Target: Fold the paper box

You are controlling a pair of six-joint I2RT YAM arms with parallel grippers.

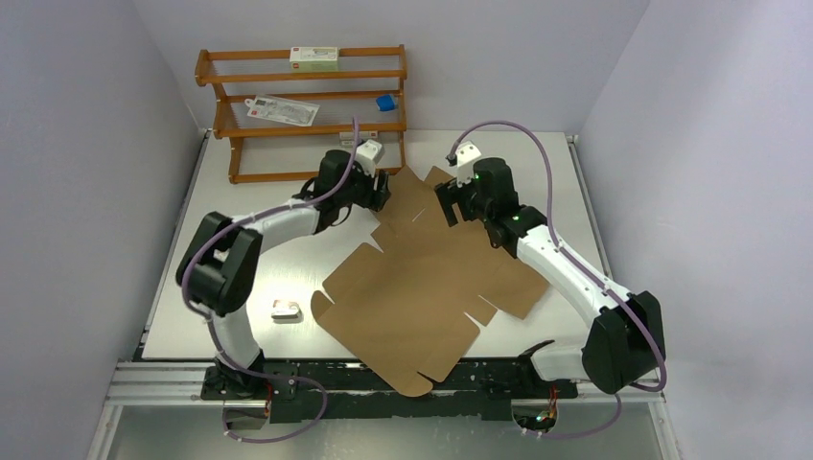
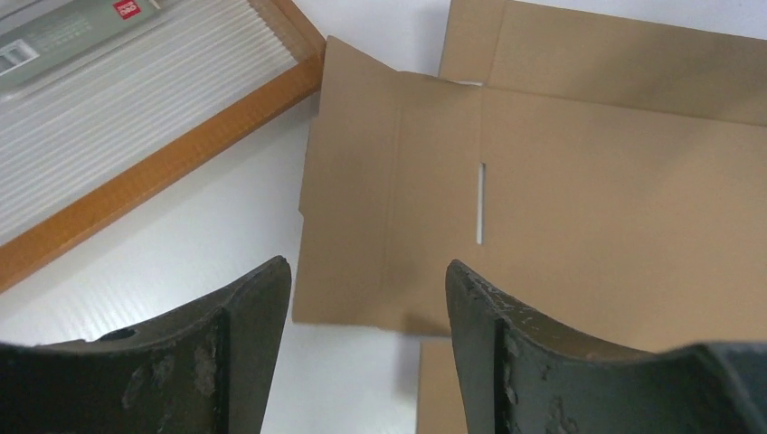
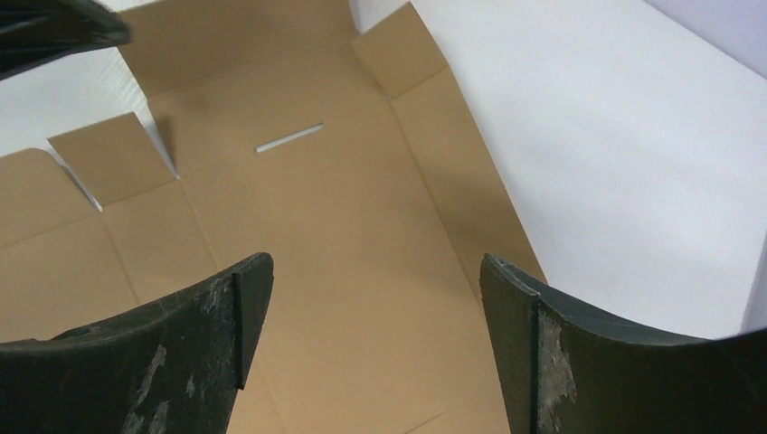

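Brown paper box point(image 1: 422, 287) flat, unfolded, skewed diagonal to table point(image 1: 316, 259) edges.

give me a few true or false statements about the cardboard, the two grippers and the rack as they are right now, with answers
1. The paper box lies as an unfolded sheet on the table. True.
2. The left gripper is shut on a flap. False: its fingers are apart and hold nothing.
3. The right gripper is open above the sheet. True.
4. The wooden rack has bare shelves. False: a white carton sits on the top shelf and a small blue item lower down.
5. Both grippers are at the sheet's near end, by the arm bases. False: they are at its far end, towards the rack.
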